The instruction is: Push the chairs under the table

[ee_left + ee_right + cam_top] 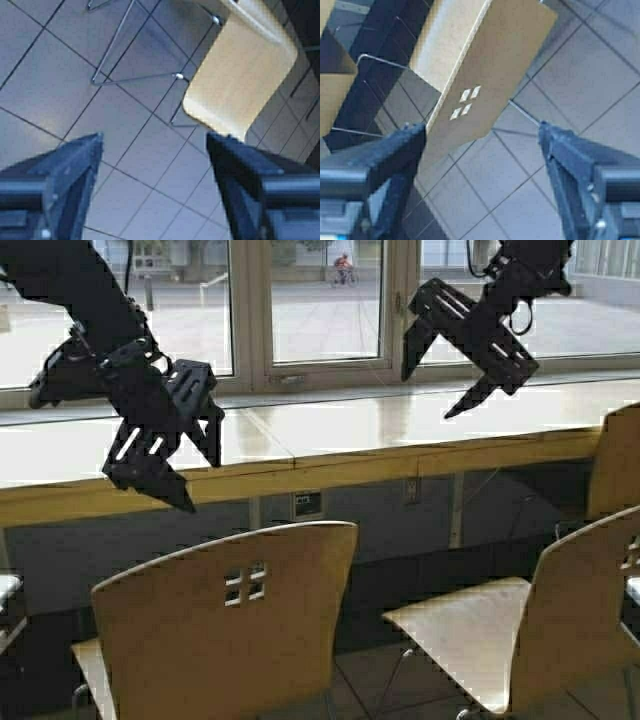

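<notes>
Two light tan chairs stand pulled out from the table (400,456). One shows its back with four small cutouts at the lower left (230,630); the other is turned sideways at the lower right (560,620). A third chair back (615,460) stands against the table at the far right. My left gripper (203,485) hangs open in the air above the left chair. My right gripper (428,395) is raised over the table, also open. In the left wrist view the open left gripper (155,142) looks down at a chair (240,85) and floor tiles. In the right wrist view the open right gripper (482,132) looks down at a chair back (485,65).
Large windows (310,300) run behind the table. A wall outlet (307,504) sits under the table top between the chairs. The floor is light grey tile (400,680). Another seat edge (6,592) shows at the far left.
</notes>
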Controlling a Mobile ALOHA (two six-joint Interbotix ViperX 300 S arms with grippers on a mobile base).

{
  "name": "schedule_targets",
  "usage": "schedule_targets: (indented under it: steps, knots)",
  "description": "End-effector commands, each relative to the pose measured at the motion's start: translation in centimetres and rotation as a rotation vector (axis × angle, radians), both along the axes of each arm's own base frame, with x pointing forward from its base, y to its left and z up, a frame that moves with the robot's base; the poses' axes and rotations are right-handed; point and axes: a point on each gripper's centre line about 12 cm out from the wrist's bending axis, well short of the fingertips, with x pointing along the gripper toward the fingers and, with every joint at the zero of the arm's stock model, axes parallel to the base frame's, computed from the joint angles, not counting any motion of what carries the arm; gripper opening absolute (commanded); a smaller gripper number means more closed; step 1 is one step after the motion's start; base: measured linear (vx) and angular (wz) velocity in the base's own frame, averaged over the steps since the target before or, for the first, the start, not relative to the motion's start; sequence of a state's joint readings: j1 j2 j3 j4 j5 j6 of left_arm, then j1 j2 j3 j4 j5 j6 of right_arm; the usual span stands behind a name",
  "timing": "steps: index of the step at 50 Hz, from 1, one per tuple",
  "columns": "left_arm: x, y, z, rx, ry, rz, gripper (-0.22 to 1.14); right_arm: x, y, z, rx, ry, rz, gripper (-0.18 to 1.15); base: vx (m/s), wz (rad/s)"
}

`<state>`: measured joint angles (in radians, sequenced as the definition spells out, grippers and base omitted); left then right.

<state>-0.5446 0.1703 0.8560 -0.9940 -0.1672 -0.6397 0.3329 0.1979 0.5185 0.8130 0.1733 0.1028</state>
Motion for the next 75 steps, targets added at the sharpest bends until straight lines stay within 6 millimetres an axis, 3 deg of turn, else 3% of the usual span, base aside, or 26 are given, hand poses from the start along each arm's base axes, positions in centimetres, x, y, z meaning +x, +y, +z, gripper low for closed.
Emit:
schedule_targets:
  steps: [1,21,31,55,75]
  knots:
    - [0.9,-0.8,-0.9,-0.041,0.021,0.084,0.95,1.3,0.9,-0.1,0.060,0.014,-0.038,0.99,0.21,0.14]
    - [2.4,-2.3,-4.9,-0.071,0.107,0.180,0.95,2.4,1.3,-5.0,0.089,0.132,-0.095,0.99,0.18,0.16]
    - [2.0,-3.7,-7.0,-0.069,0.156,0.175,0.94,2.0,1.1,-8.6,0.073,0.215,-0.114,0.99,0.14,0.13]
    - [2.0,-6.1,-11.3,-0.063,0.243,0.165,0.94,2.3,0.9,-15.0,0.051,0.332,-0.133,0.99,0.08,0.07]
    - [2.7,-6.6,-14.8,-0.051,0.279,0.200,0.94,4.6,1.5,-19.9,0.074,0.395,-0.118,0.99,0.01,0.01]
